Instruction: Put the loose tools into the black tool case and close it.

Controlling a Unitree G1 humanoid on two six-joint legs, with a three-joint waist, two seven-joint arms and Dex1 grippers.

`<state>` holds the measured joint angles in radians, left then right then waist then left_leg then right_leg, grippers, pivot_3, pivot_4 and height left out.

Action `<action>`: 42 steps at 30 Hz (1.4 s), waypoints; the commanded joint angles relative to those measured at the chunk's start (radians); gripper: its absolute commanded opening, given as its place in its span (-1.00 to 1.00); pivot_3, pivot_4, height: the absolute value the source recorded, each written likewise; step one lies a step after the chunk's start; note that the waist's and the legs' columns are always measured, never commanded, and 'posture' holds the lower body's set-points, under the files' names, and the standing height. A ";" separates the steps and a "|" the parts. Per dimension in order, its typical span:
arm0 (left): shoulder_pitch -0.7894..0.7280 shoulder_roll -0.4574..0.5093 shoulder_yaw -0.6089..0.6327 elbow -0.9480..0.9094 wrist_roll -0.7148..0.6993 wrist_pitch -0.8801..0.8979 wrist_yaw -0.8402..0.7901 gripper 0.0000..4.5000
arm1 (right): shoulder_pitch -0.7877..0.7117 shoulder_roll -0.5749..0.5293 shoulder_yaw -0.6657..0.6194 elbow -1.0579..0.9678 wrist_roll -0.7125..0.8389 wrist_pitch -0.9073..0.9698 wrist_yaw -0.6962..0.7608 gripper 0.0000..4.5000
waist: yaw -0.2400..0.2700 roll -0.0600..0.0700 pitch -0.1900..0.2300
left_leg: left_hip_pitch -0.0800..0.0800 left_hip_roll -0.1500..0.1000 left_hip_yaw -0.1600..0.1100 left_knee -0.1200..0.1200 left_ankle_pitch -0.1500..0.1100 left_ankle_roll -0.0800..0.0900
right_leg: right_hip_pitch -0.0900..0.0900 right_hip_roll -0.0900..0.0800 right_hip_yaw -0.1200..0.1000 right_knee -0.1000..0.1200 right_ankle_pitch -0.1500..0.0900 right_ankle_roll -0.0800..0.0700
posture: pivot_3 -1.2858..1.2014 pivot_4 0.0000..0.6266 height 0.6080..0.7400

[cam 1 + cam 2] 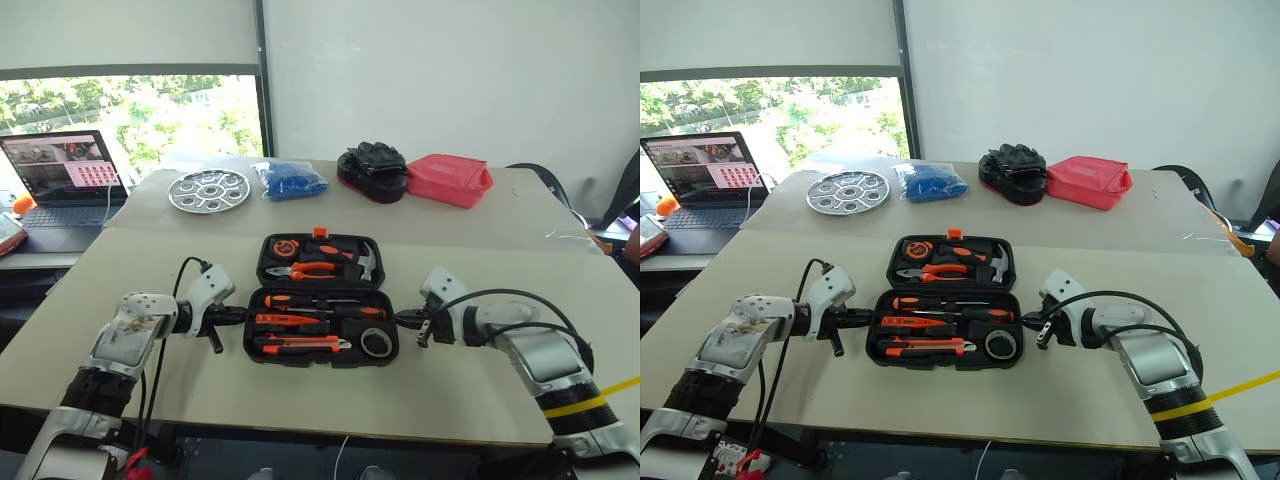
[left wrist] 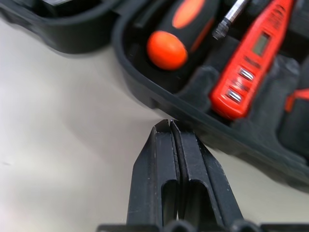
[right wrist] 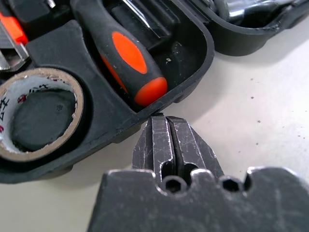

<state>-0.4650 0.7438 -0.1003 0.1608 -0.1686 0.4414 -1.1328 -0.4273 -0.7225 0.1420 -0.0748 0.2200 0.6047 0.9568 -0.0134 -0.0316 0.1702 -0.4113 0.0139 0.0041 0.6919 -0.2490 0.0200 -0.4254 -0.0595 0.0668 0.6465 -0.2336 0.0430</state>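
Table (image 1: pixel 150 380): one case (image 1: pixel 321 342), two screwdrivers (image 1: pixel 300 300).

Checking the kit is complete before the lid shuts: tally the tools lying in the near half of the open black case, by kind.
Screwdrivers: 2
Slim orange tester: 1
Utility knife: 1
Tape roll: 1
Total: 5

The laptop (image 1: pixel 62 180) is cut by the picture's edge, its screen too small to read, and the tape roll (image 3: pixel 37 115) print is blurred and partly cropped.
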 commanded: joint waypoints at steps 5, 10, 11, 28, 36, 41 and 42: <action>0.085 0.076 -0.027 -0.141 -0.027 -0.063 -0.135 -0.96 | 0.109 -0.064 -0.011 -0.253 0.094 0.036 0.097 -1.00 | -0.001 0.000 0.000 | 0.000 0.000 0.000 0.000 0.000 0.000 | 0.000 0.000 0.000 -0.001 0.000 0.000 | 0.03 -0.52 1.00; 0.149 0.113 -0.029 -0.193 -0.032 -0.071 -0.169 -0.96 | 0.200 -0.103 -0.025 -0.358 0.120 0.075 0.096 -1.00 | -0.003 0.000 0.000 | 0.002 0.001 0.000 0.000 0.000 0.000 | 0.002 0.000 0.000 0.000 0.000 0.000 | 0.03 -0.52 1.00; 0.158 0.116 -0.028 -0.203 -0.034 -0.070 -0.169 -0.96 | 0.211 -0.109 -0.026 -0.371 0.126 0.081 0.097 -1.00 | -0.002 0.000 0.000 | 0.003 0.001 0.000 0.000 0.000 0.000 | 0.002 0.000 0.000 0.000 0.000 0.000 | 0.03 -0.52 1.00; 0.306 0.196 0.028 -0.299 -0.025 -0.036 -0.119 -0.96 | 0.313 -0.156 -0.066 -0.444 0.109 0.090 0.029 -1.00 | -0.008 0.000 0.000 | 0.005 0.001 0.001 0.000 0.000 0.000 | 0.003 0.001 0.001 0.000 -0.001 -0.001 | 0.03 -0.52 1.00; 0.280 0.288 0.119 -0.147 -0.051 0.014 -0.116 0.16 | 0.311 -0.233 -0.244 -0.386 0.184 0.140 0.043 -0.18 | -0.009 0.001 0.000 | 0.007 0.002 0.001 0.000 0.000 0.000 | 0.004 0.001 0.001 0.001 -0.001 -0.002 | 0.03 -0.52 1.00; 0.061 0.252 0.144 -0.059 -0.151 0.353 -0.053 0.90 | 0.173 -0.229 -0.279 -0.255 0.234 0.241 0.004 0.59 | -0.008 0.000 0.000 | 0.007 0.003 0.003 0.001 0.000 0.000 | 0.004 0.003 0.001 0.001 -0.001 -0.002 | 0.03 -0.52 1.00; 0.012 0.238 0.134 -0.052 -0.172 0.448 -0.042 1.00 | 0.136 -0.217 -0.274 -0.227 0.243 0.275 -0.013 0.72 | -0.008 0.000 0.000 | 0.006 0.003 0.004 0.002 0.000 0.000 | 0.003 0.003 0.001 0.002 -0.001 -0.002 | 0.03 -0.52 1.00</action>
<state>-0.3606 1.0005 0.0199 0.1047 -0.2828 0.6945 -1.2038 -0.2196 -0.9549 -0.0992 -0.3435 0.4344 0.8149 0.9789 -0.0210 -0.0320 0.1704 -0.4057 0.0165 0.0082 0.6938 -0.2485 0.0197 -0.4220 -0.0561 0.0673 0.6479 -0.2347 0.0415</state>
